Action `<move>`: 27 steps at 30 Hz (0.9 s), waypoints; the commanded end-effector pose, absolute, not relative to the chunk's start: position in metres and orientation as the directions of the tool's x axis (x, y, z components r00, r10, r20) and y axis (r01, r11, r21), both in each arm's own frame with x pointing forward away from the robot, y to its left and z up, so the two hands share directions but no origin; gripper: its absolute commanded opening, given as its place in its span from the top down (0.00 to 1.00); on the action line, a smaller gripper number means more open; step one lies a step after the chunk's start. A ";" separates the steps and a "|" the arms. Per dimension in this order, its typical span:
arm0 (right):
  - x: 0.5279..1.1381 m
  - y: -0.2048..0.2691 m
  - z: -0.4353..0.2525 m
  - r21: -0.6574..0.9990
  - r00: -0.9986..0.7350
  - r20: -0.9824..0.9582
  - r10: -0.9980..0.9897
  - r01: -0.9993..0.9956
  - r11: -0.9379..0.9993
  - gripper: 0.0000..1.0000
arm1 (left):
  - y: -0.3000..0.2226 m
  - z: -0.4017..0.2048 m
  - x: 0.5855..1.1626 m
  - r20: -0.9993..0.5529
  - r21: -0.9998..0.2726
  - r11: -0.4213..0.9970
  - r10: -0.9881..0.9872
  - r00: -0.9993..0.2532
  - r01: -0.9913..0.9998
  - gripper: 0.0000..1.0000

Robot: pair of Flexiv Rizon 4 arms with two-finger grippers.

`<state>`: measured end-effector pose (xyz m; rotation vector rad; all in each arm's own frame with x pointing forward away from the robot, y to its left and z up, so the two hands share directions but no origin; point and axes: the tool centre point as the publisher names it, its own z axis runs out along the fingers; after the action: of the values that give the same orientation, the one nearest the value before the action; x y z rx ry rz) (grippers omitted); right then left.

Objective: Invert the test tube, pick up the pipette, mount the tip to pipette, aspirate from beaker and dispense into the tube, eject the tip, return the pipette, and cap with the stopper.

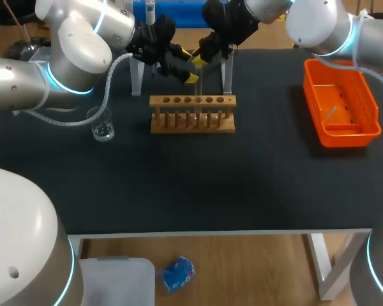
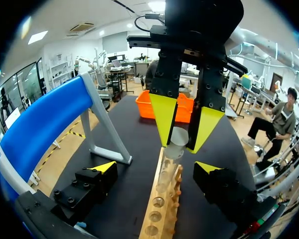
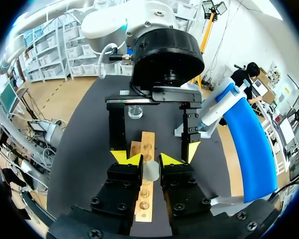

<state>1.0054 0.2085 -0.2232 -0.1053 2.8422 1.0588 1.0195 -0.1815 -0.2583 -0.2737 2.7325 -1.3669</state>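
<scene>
Waiting beaker: closest to me of the task's things, the beaker [image 1: 102,127] stands on the tabletop [image 1: 179,185] on the left arm's side, with what looks like a little clear liquid in it. By my reckoning liquid has already been drawn from it.
Orange bin: the orange bin [image 1: 348,137] sits on the right arm's side, well apart from everything else. Something thin and pale lies inside, too small to name.
Rack: the wooden rack [image 1: 191,121] sits mid-tabletop with its row of holes showing, and both arms meet above its back edge.
Test tube: the test tube [image 2: 174,149] stands upright over the rack. I cannot tell whether its foot sits in a hole or hangs just clear.
Right claw: the right claw [image 3: 150,160] is pinching the test tube near its upper end, one yellow tip on each side.
Left claw: the left claw [image 2: 156,167] is spread wide, its tips flanking the right claw's fingers and touching nothing that I can see.
Pipette: furthest back, the pipette [image 1: 149,14] rests on the blue stand [image 2: 45,124] behind the rack, already put back.
Progress: I'd say this is the very last step, the capping of the tube, with the tube already turned over and the stopper on its top.
Left to do: only finishing the capping appears to lie ahead.
</scene>
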 end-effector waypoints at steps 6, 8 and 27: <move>1.005 0.208 -0.219 0.639 -0.991 -0.128 -0.032 -0.107 0.761 1.00 | -0.181 -0.258 1.021 0.017 -0.797 0.590 -0.189 -0.982 -0.127 0.00; 1.005 0.208 -0.220 0.639 -0.991 -0.126 -0.033 -0.107 0.762 1.00 | -0.181 -0.258 1.021 0.017 -0.797 0.590 -0.189 -0.982 -0.127 0.00; 1.004 0.208 -0.233 0.599 -0.991 -0.133 -0.021 -0.097 0.795 1.00 | -0.181 -0.258 1.021 0.017 -0.797 0.590 -0.189 -0.982 -0.127 0.00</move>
<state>1.0038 0.2072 -0.2321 -0.0977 2.8600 0.9721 1.0195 -0.1815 -0.2583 -0.2736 2.7325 -1.3669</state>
